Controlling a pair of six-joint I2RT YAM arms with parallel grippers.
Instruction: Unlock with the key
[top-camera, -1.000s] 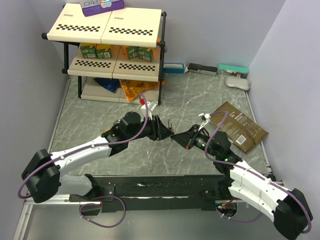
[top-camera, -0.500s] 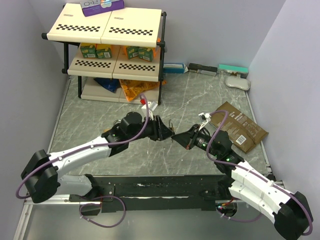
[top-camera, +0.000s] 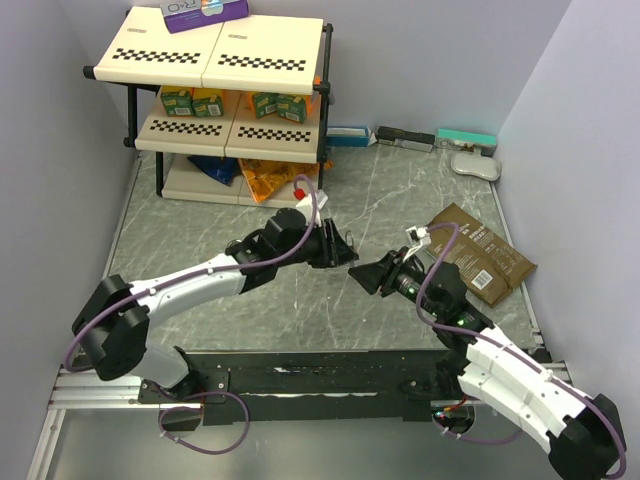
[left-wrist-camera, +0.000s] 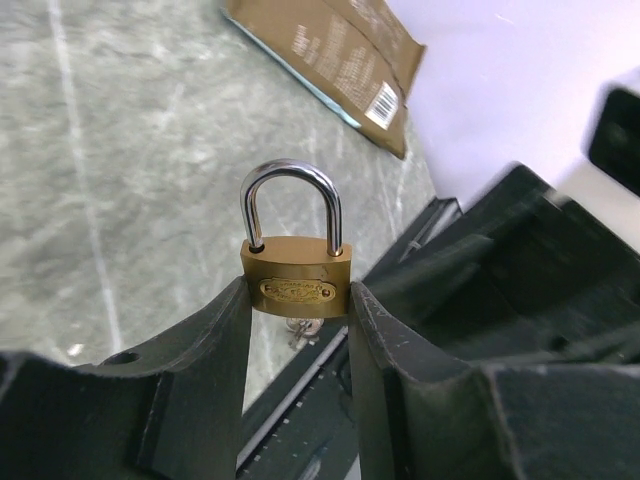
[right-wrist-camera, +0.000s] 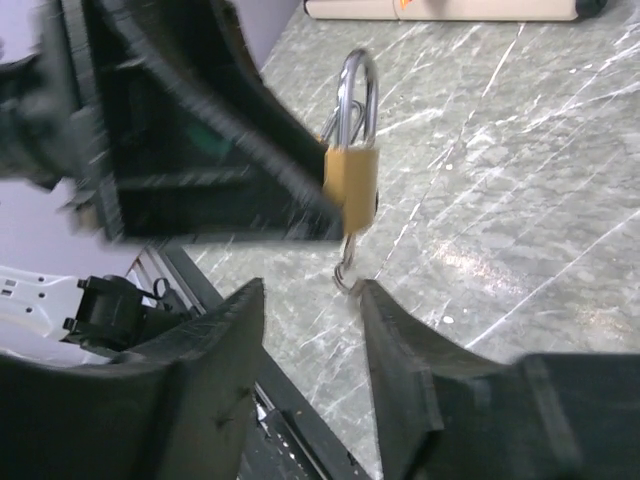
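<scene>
Brass padlock (left-wrist-camera: 296, 288), one only, is clamped by its body between the partly spread fingers of the left gripper (left-wrist-camera: 299, 305), shackle upward. The single key (right-wrist-camera: 346, 270) hangs from the padlock's underside. Right of the padlock, the right gripper (right-wrist-camera: 310, 295) stands open, holding nothing, fingertips near the key.

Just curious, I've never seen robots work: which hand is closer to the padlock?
The left hand: it grips the padlock by its body, from both sides. The right hand is open, a short way off, facing the key in the padlock's underside.
</scene>
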